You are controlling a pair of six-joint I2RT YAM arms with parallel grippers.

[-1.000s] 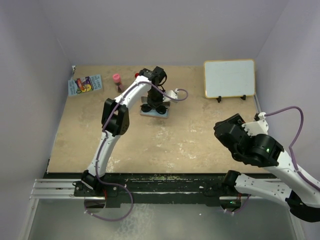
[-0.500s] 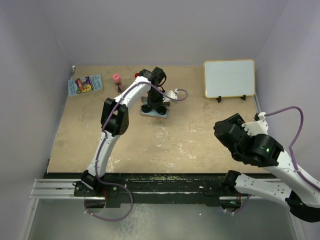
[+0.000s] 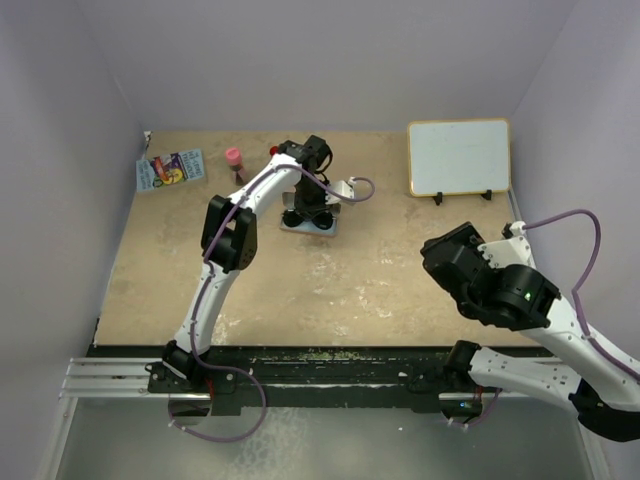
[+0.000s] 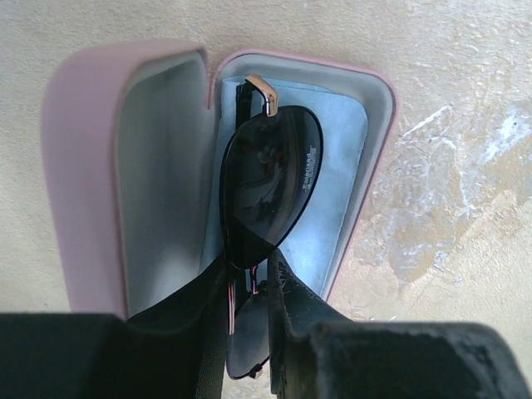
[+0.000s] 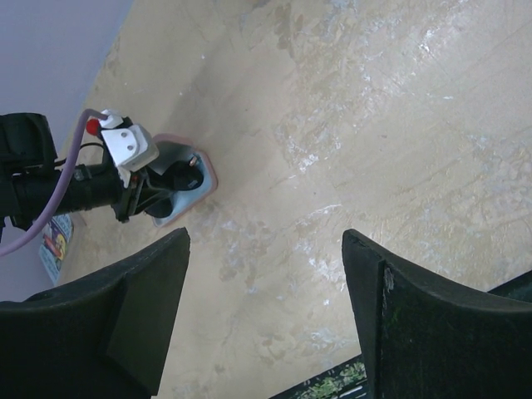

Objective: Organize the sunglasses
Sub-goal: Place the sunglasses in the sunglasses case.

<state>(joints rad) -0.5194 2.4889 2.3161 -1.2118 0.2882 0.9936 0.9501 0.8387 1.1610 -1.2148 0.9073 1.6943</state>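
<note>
The sunglasses (image 4: 270, 183) have dark lenses and a thin frame. My left gripper (image 4: 249, 266) is opening at their bridge and lets them go, folded, lengthwise in the open pink case (image 4: 83, 166), over the light-blue cloth (image 4: 342, 158) lining the right half. In the top view this is at the far middle of the table: left gripper (image 3: 311, 203), sunglasses (image 3: 308, 216), case (image 3: 297, 227). My right gripper (image 5: 266, 249) is open and empty above bare table at the near right (image 3: 447, 256). The case also shows small in the right wrist view (image 5: 199, 184).
A white board (image 3: 458, 157) stands at the back right. A pink-capped bottle (image 3: 234, 160) and a colourful packet (image 3: 168, 169) lie at the back left. Purple walls enclose the table on three sides.
My right arm has shifted slightly left and away from me. The left gripper has stayed at the case with the sunglasses.
</note>
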